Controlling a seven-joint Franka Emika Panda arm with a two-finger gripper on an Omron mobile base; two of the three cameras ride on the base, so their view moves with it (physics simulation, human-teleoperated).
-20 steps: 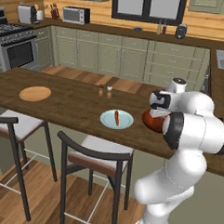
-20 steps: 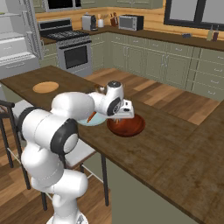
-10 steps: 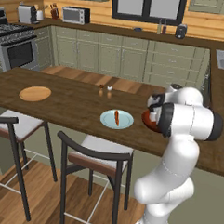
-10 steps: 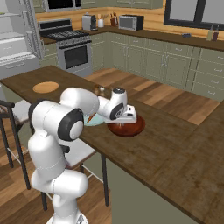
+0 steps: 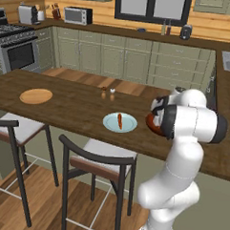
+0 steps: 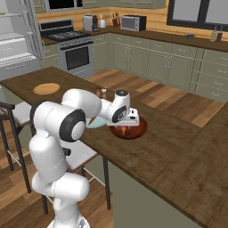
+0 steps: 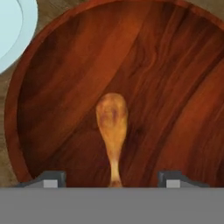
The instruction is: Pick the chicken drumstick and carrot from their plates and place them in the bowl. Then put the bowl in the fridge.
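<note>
Counter (image 5: pixel 65 104) of dark wood is seen carrying, from the far left, the tan wooden plate (image 5: pixel 35 95), bare, then the pale blue plate (image 5: pixel 120 122) with the carrot (image 5: pixel 120 119) lying on it, and just beside that the reddish-brown bowl (image 6: pixel 139 129). Gripper (image 7: pixel 112 179) is held directly above the bowl with its jaws spread wide and nothing between them. Chicken drumstick (image 7: pixel 112 127) is found lying loose on the bowl's floor, bulbous end away from the fingertips (image 7: pixel 52 178), bone end toward them.
</note>
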